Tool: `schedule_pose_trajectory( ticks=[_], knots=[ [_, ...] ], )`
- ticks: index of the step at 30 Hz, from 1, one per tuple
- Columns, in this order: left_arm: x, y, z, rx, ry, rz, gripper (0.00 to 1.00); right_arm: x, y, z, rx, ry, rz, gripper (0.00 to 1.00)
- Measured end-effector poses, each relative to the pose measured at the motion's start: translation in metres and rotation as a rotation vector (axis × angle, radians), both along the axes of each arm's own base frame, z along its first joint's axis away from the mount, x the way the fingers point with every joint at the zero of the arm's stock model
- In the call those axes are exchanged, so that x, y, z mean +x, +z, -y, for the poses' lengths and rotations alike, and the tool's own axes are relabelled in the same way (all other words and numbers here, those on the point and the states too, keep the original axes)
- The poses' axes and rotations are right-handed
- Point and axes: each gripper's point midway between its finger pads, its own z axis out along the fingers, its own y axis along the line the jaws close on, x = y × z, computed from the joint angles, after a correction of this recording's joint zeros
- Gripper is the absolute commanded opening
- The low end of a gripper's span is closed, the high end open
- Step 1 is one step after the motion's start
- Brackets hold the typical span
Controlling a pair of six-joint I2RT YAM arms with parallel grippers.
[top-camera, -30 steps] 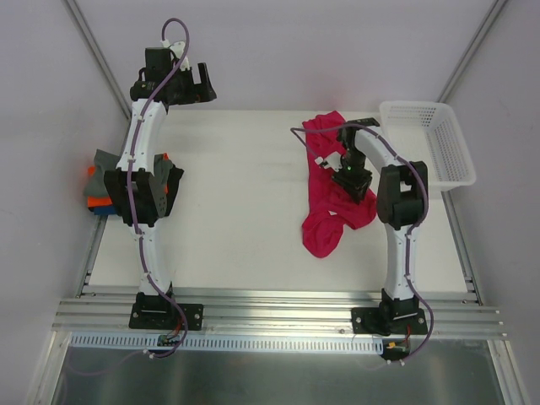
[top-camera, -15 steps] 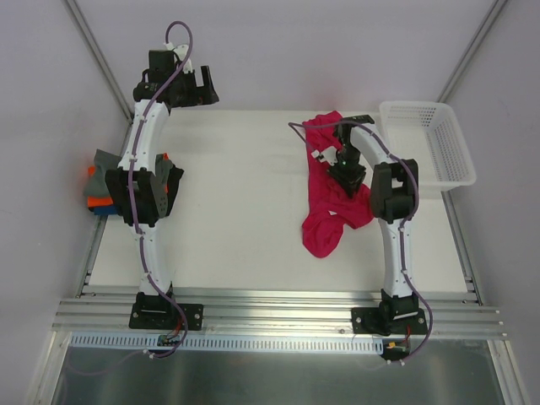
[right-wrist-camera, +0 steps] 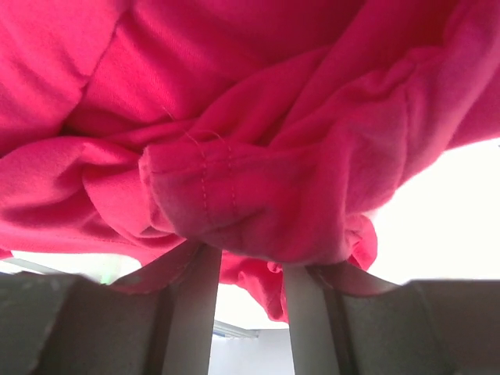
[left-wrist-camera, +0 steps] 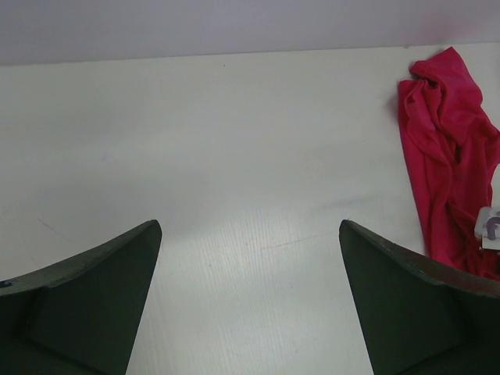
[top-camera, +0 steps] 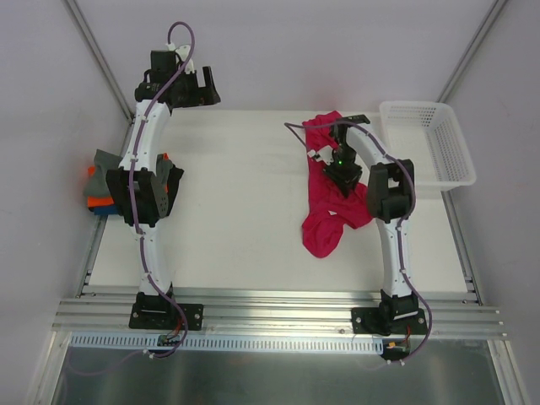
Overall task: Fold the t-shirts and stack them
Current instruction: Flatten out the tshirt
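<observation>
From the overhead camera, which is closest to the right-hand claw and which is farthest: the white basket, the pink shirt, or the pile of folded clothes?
1. magenta t-shirt: right at the right gripper, touching it.
2. white basket: off to the gripper's right, at the far corner.
3. folded stack: far across, at the left edge.

Two slender white arms (top-camera: 145,135) with black joints are shown, bolted on black base plates (top-camera: 164,314). Purple cables (top-camera: 180,24) are looped along them. Dark grey wedge-shaped fingers (left-wrist-camera: 78,305) are fitted; a green light (top-camera: 337,153) is lit.
</observation>
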Motion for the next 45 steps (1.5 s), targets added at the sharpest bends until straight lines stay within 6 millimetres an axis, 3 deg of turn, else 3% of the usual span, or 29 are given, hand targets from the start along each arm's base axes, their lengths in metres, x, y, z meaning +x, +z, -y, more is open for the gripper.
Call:
schedule_pose_trajectory(
  ticks=[1,6,10,18,26,31,36,38,40,45],
  knots=[
    [0.0,0.0,0.0,0.0,0.0,0.0,0.99,0.0,-0.001,0.0,-0.003,0.0,-0.001,0.36],
    [0.0,0.0,0.0,0.0,0.0,0.0,0.99,-0.001,-0.004,-0.003,-0.023,0.014,-0.005,0.01],
    [0.0,0.0,0.0,0.0,0.0,0.0,0.99,0.004,-0.002,-0.007,-0.043,0.026,0.019,0.01],
    [-0.001,-0.003,0.002,0.001,-0.003,-0.007,0.99,0.03,0.023,-0.017,-0.074,0.062,0.144,0.01],
    [-0.003,-0.004,0.012,0.001,-0.021,-0.01,0.99,0.048,0.04,-0.011,-0.114,0.067,0.229,0.01],
    [-0.005,-0.009,0.016,0.014,-0.033,-0.017,0.99,0.06,0.055,-0.008,-0.052,0.035,0.276,0.01],
    [-0.005,-0.01,0.017,0.024,-0.038,-0.017,0.99,0.054,0.074,-0.008,0.088,0.013,0.278,0.0],
    [-0.006,-0.009,0.017,0.025,-0.039,-0.013,0.99,0.047,0.092,-0.017,0.14,0.03,0.292,0.01],
    [-0.006,-0.008,0.017,0.028,-0.038,-0.01,0.99,0.04,0.112,-0.039,0.189,0.074,0.327,0.01],
    [-0.006,-0.002,0.012,0.054,-0.014,0.006,0.99,0.001,0.148,-0.131,0.339,0.272,0.358,0.01]
  ],
)
